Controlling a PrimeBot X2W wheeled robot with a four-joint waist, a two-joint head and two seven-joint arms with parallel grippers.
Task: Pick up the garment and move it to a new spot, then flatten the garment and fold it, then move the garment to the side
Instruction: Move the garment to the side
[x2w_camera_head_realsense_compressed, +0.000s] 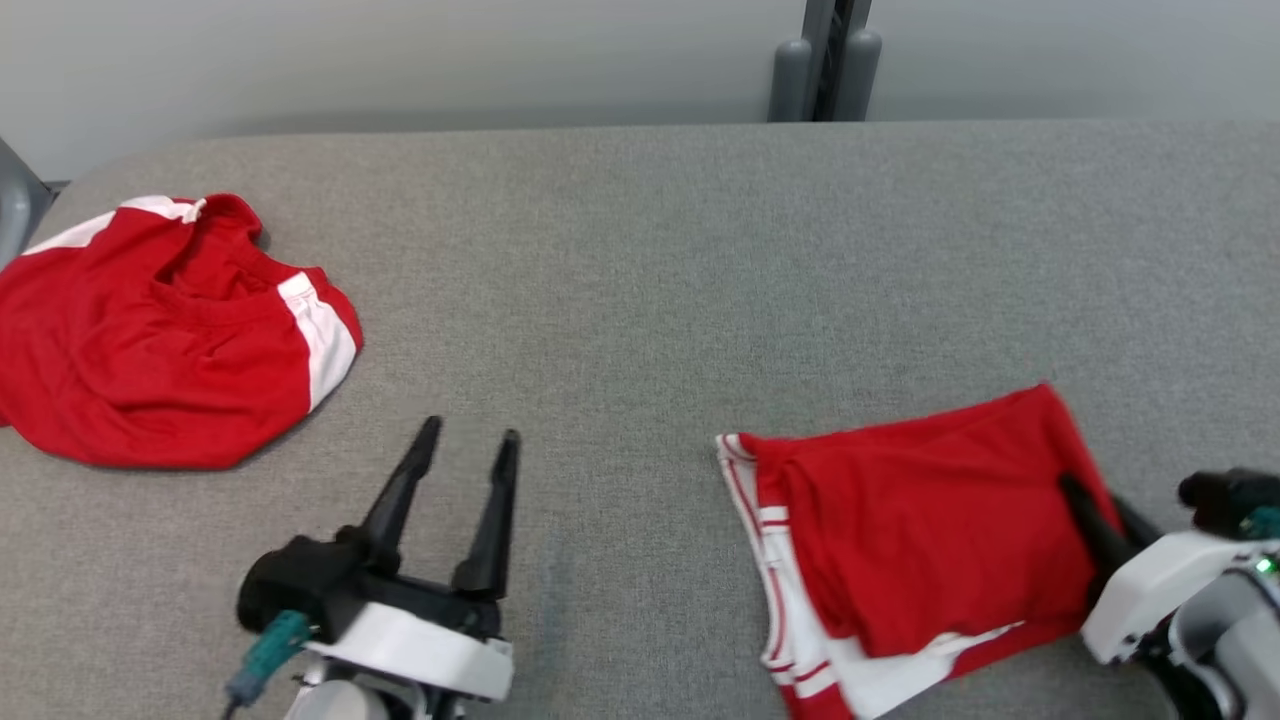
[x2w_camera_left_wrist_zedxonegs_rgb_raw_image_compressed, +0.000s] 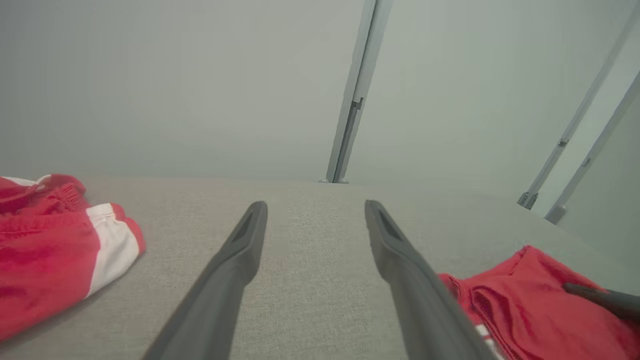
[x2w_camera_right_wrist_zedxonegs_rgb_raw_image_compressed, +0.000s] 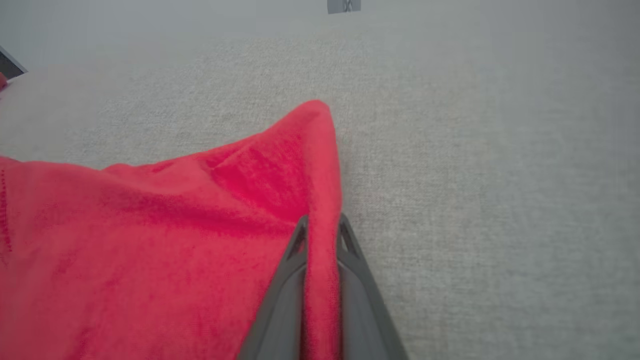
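Observation:
A folded red garment with white trim (x2w_camera_head_realsense_compressed: 920, 540) lies on the grey table at the lower right. My right gripper (x2w_camera_head_realsense_compressed: 1095, 510) is shut on its right edge. In the right wrist view the red cloth (x2w_camera_right_wrist_zedxonegs_rgb_raw_image_compressed: 200, 235) runs pinched between that gripper's two fingertips (x2w_camera_right_wrist_zedxonegs_rgb_raw_image_compressed: 322, 235). My left gripper (x2w_camera_head_realsense_compressed: 470, 440) hovers open over bare table left of the garment, nothing between its fingers (x2w_camera_left_wrist_zedxonegs_rgb_raw_image_compressed: 240, 255); the left wrist view shows the garment (x2w_camera_left_wrist_zedxonegs_rgb_raw_image_compressed: 530, 305) beside its right finger, with one dark finger of the right gripper (x2w_camera_left_wrist_zedxonegs_rgb_raw_image_compressed: 600, 300) on the cloth.
A second red and white garment (x2w_camera_head_realsense_compressed: 160, 340) lies crumpled at the table's left side, also in the left wrist view (x2w_camera_left_wrist_zedxonegs_rgb_raw_image_compressed: 55, 245). A grey post (x2w_camera_head_realsense_compressed: 825, 60) stands behind the table's far edge. The grey table (x2w_camera_head_realsense_compressed: 640, 280) stretches between the two garments.

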